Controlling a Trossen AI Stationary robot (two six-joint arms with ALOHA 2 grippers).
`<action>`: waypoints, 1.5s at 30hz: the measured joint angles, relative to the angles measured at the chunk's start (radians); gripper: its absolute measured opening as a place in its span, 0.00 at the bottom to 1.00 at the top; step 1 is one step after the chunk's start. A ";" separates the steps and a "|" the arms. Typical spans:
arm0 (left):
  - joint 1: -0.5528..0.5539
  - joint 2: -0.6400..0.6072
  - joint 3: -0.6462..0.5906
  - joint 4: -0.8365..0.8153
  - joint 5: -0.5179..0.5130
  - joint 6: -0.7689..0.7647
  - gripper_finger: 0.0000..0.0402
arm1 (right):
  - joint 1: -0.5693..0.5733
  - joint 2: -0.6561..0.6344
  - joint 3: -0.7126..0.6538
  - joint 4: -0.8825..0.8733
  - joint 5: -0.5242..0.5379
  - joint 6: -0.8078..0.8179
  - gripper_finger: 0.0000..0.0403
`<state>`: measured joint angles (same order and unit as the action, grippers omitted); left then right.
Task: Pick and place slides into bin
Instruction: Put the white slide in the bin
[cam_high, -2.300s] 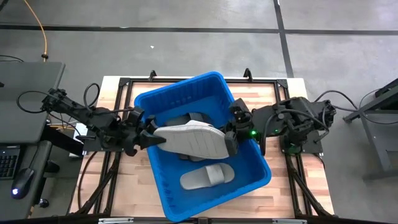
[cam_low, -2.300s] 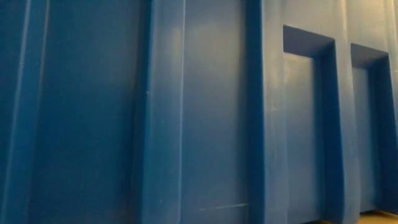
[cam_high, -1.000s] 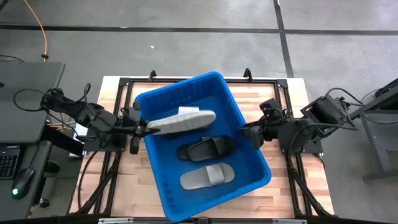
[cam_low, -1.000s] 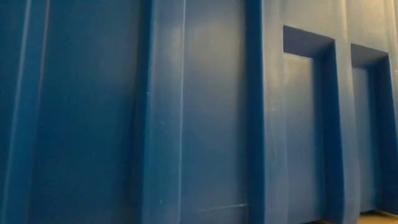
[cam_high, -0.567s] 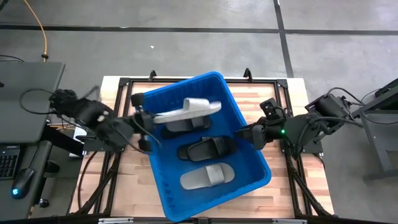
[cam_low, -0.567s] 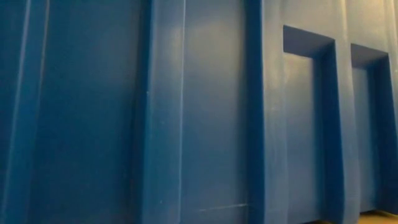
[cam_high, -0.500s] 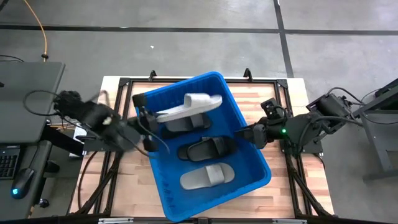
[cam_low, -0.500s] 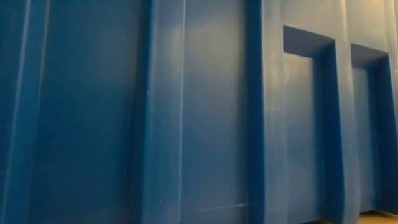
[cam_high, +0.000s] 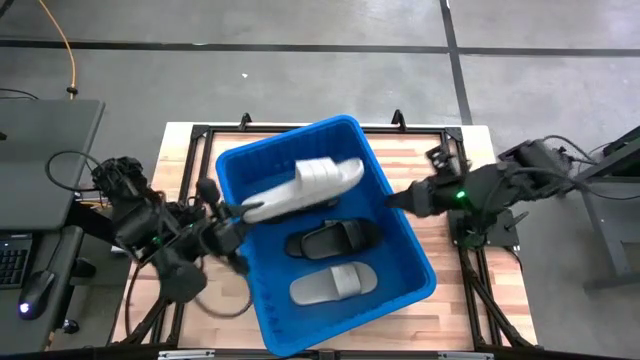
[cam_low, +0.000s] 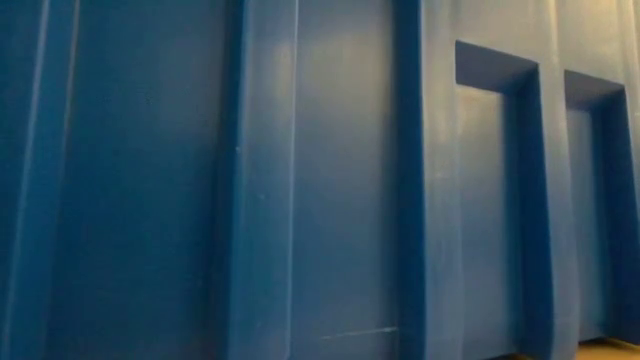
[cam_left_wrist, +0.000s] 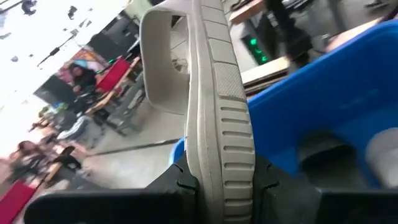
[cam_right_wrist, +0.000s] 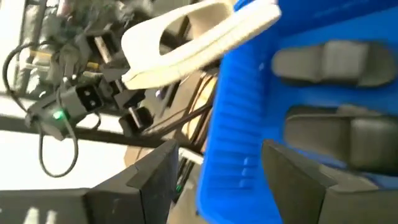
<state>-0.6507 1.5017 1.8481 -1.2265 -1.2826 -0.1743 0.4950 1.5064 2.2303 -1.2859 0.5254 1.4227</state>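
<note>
The blue bin (cam_high: 285, 138) stands askew on the wooden table, and its wall fills the low view (cam_low: 320, 180). On its floor lie a black slide (cam_high: 335, 238) and a grey slide (cam_high: 333, 284). A third, dark one (cam_high: 312, 206) is partly hidden. Above the bin's left part hangs a pale slide (cam_high: 300, 190), with my left gripper (cam_high: 236, 213) shut on it. My right gripper (cam_high: 393, 201) is open by the bin's right rim; the blue wall (cam_right_wrist: 230, 149) shows beyond its fingers. My left gripper pinches the pale slide's heel end (cam_left_wrist: 219, 177) between its two fingers, one on the footbed side and one on the underside. The fingers come nearly level from the table's left, along the slide. The slide is lifted clear above the bin, rolled on its side, strap (cam_left_wrist: 158, 62) and toe end away from the gripper.
Bare wooden table top (cam_high: 440, 165) lies right of the bin and in a narrow strip on its left. In the left wrist view, people (cam_left_wrist: 74, 78) show in the room beyond the table. A desk with a keyboard (cam_high: 12, 262) stands off the table's left.
My left gripper has stayed about where it was while its wrist rolled. The pale slide has turned about with it, from lying nearly flat to showing its strap from above. Its toe end has swung toward the far right, still over the bin.
</note>
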 joint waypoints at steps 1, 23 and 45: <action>-0.010 0.000 0.000 -0.001 0.001 -0.007 0.10 | -0.013 -0.009 -0.048 0.061 -0.027 -0.016 0.54; -0.076 0.021 -0.017 -0.029 0.046 -0.054 0.10 | -0.081 -0.551 -1.329 1.447 -0.019 0.112 0.54; -0.056 0.065 -0.014 0.053 0.152 0.064 0.10 | -0.122 -0.436 -1.393 1.778 -0.135 0.221 0.63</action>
<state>-0.7063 1.5670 1.8336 -1.1732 -1.1306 -0.1106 0.3728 1.0707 0.8375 0.4921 0.3903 1.6437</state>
